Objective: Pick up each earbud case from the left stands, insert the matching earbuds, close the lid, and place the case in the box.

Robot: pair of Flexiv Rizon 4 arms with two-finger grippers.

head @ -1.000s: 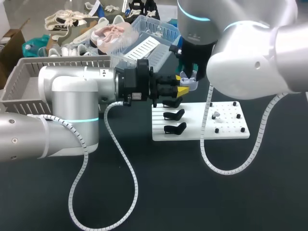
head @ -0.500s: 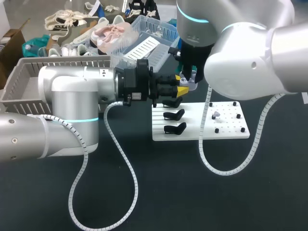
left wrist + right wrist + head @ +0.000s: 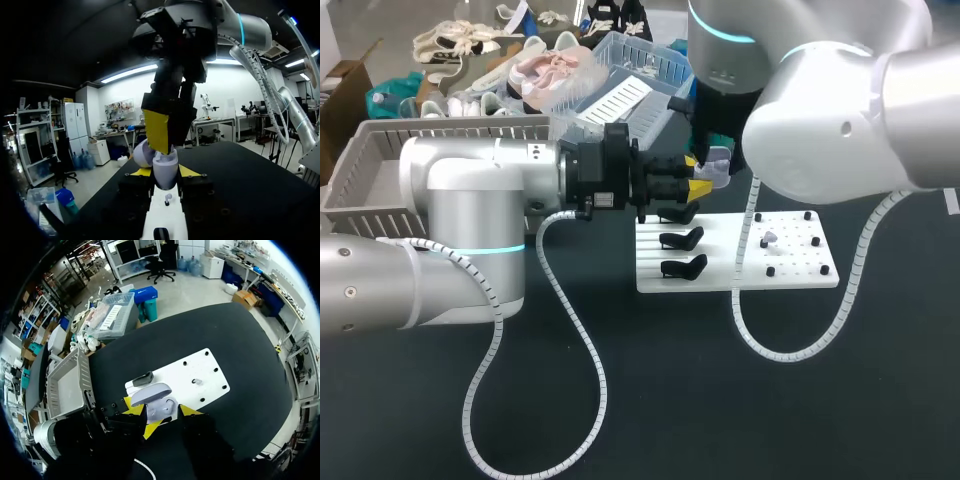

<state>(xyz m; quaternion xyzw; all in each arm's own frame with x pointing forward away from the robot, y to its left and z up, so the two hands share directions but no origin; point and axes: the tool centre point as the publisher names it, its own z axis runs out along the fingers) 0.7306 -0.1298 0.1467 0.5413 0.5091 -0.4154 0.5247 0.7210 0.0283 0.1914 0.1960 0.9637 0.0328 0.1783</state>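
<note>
The earbud case [image 3: 716,170], pale lilac with its lid open, is held in the air over the far edge of the white board [image 3: 790,268], on the stand side. It is clamped between the jaws of the left gripper [image 3: 165,173], which is laid level from the board's left. The right gripper [image 3: 161,411] is set over the case from above, a yellow tip on each side. Whether its jaws press the case cannot be told. Three black stands [image 3: 682,238] are lined up on the board's left half. Black pegs [image 3: 815,241] and a small pale piece [image 3: 769,238] are seen on its right half. A grey box [image 3: 380,160] is placed on the worktop [image 3: 650,400], well left of the board.
</note>
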